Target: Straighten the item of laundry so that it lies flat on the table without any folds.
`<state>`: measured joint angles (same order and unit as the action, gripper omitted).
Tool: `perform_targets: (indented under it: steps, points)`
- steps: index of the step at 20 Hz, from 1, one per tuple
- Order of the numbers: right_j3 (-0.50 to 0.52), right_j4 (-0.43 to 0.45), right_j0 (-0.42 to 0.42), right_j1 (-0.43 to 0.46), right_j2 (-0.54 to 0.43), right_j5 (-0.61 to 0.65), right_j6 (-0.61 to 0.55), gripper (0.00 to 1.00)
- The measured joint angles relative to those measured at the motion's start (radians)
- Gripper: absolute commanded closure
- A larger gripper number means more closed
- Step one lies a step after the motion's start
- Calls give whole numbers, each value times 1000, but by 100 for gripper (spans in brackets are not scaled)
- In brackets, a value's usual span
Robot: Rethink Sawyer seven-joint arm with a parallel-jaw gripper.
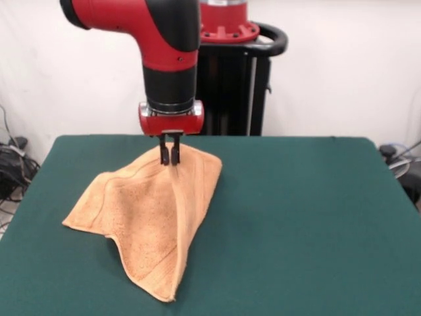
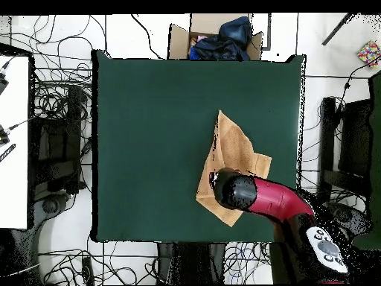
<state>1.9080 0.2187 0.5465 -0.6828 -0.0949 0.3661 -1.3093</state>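
I see white walls and cables behind one green table (image 1: 316, 217), the biggest thing here. One red and black arm (image 1: 168, 46) comes down over its far left part in the front view. One orange towel (image 1: 148, 217) lies there, not flat: it rises in a tent to a peak, with a long ridge running to its near corner. My one gripper (image 1: 170, 155) is clenched on that peak, fingers together

The green table (image 1: 316, 217) fills the lower frame; a tan towel (image 1: 148, 224) lies rumpled on its left half, folded over.
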Motion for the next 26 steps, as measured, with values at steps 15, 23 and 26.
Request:
perform_targets:
  steps: [15, 23, 26]
  points:
    - [2, -85, -130, 66, 0, -102, -21, 100]
    - [43, -171, -255, 81, 0, -197, -66, 100]
    - [62, -189, -270, 77, 0, -200, -77, 100]
